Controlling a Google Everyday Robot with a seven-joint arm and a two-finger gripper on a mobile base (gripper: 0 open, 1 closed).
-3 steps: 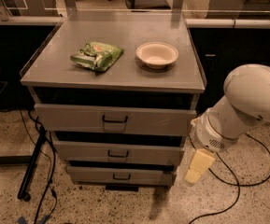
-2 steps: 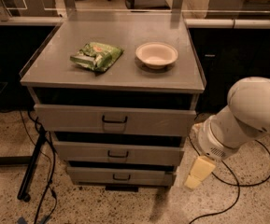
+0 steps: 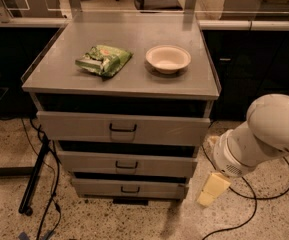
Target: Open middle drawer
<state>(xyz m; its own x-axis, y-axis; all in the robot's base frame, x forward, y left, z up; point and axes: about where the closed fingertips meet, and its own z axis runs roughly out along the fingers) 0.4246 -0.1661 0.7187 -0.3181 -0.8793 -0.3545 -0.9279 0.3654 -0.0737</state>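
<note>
The grey cabinet has three drawers stacked under its top. The middle drawer [image 3: 84, 162] is the second one, a low grey front with a small dark bracket handle [image 3: 126, 165] at its centre, and it looks closed. My gripper [image 3: 213, 189] hangs at the end of the white arm [image 3: 264, 136], low at the cabinet's right side, near the level of the bottom drawer [image 3: 94, 187]. It is right of the drawer fronts and touches no handle.
The taller top drawer [image 3: 74, 126] sits above the middle one. A green snack bag [image 3: 103, 60] and a white bowl [image 3: 168, 58] lie on the cabinet top [image 3: 129, 81]. Black cables [image 3: 41, 184] and a stand leg lie on the floor at left, and a cable runs at right.
The arm and gripper have shifted a little to the right and down, away from the cabinet's right edge. The drawers have not moved.
</note>
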